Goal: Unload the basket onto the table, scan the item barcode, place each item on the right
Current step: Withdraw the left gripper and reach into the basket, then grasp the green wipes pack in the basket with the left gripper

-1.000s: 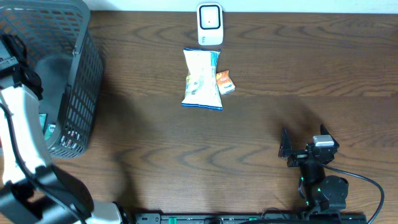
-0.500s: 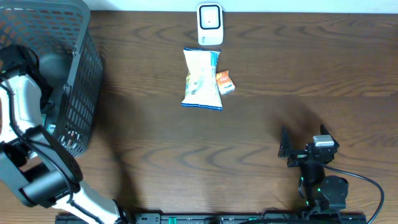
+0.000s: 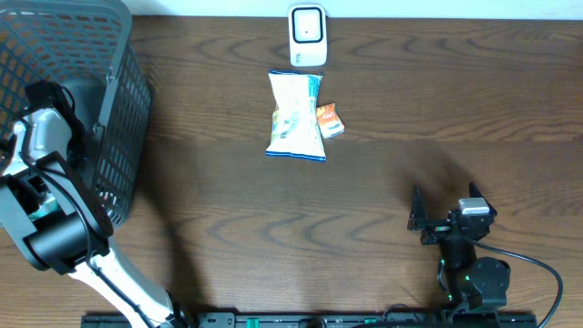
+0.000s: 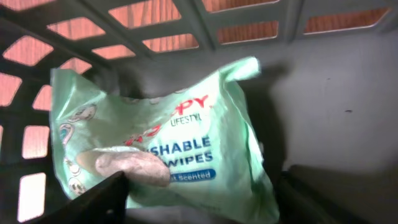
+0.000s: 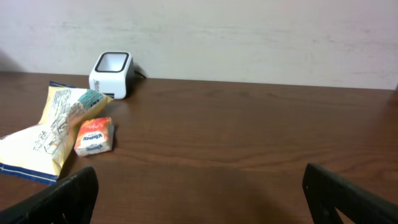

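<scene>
Left gripper (image 4: 202, 180), newly swung into the upper-left basket (image 3: 118, 55), straddles the wipes pack (image 4: 180, 130), jaws apart; grip cannot be told, scanning not begun.

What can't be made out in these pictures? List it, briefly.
- Wipes pack barcode: left wrist view shows only the printed front; bottom edge cuts it off.
- Left gripper grip on the pack: contact unclear, left wrist.
- Pack overhead: mostly hidden by basket and left arm.
- Orange packet print: too small, overhead.

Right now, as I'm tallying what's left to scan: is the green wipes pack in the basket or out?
In: the wipes pack lies inside the basket, against its lattice wall.
</scene>
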Motion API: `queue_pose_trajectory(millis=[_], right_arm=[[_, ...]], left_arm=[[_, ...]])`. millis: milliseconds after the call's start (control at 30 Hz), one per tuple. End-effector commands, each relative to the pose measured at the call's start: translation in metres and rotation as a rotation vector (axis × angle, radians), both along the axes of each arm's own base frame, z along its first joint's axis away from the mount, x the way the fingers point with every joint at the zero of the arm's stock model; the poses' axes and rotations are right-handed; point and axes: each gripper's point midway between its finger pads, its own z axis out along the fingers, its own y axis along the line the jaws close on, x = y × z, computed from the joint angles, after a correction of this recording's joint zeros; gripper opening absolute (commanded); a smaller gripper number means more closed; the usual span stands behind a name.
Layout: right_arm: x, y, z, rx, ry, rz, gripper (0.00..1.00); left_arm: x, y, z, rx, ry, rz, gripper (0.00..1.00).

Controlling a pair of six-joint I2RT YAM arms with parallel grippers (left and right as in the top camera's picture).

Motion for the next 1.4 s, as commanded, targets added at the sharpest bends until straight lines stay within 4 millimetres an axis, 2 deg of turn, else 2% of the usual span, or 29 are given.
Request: queue_pose_trajectory(millis=[0,233,433,500,533,633,767,933,1033,1133,1200,1233,1367], right_arm=[[0.0,-0.001,0.0,0.0,0.0,-0.005,0.99],[0.0,-0.001,0.0,0.0,0.0,-0.005,0.99],[0.0,-0.001,0.0,0.0,0.0,-0.005,0.99],[0.0,-0.001,0.0,0.0,0.0,-0.005,0.99],[0.0,-0.001,0.0,0.0,0.0,-0.005,0.99],[0.0,-0.001,0.0,0.0,0.0,-0.005,0.99],[0.0,-0.001,0.0,0.0,0.0,-0.005,0.99],[0.0,-0.001,0.0,0.0,0.0,-0.005,0.99],[0.0,-0.001,0.0,0.0,0.0,-0.005,0.99],[0.0,-0.001,0.0,0.0,0.0,-0.005,0.99],[0.0,-0.001,0.0,0.0,0.0,-0.005,0.99],[0.0,-0.001,0.0,0.0,0.0,-0.005,0.99],[0.0,-0.001,0.0,0.0,0.0,-0.005,0.99]], left_arm=[[-0.01,0.008,0.002,0.053,0.053,0.024,0.7],[-0.03,0.016,0.003,0.056,0.107,0.058,0.7],[-0.037,0.012,-0.011,-0.017,0.151,-0.015,0.67],[-0.038,0.011,-0.013,-0.022,0.161,-0.025,0.56],[-0.038,0.011,-0.013,-0.026,0.167,-0.034,0.45],[-0.038,0.011,-0.013,-0.03,0.168,-0.04,0.37],[-0.038,0.011,-0.013,-0.031,0.17,-0.04,0.08],[-0.034,0.008,-0.007,-0.047,0.151,-0.065,0.07],[-0.029,0.011,0.015,-0.016,0.105,-0.065,0.07],[-0.023,0.011,0.053,0.039,0.024,-0.071,0.07],[-0.013,0.008,0.084,0.083,-0.075,-0.085,0.07],[-0.003,0.004,0.109,0.106,-0.169,-0.103,0.07],[0.029,-0.028,0.182,0.105,-0.49,-0.217,0.07]])
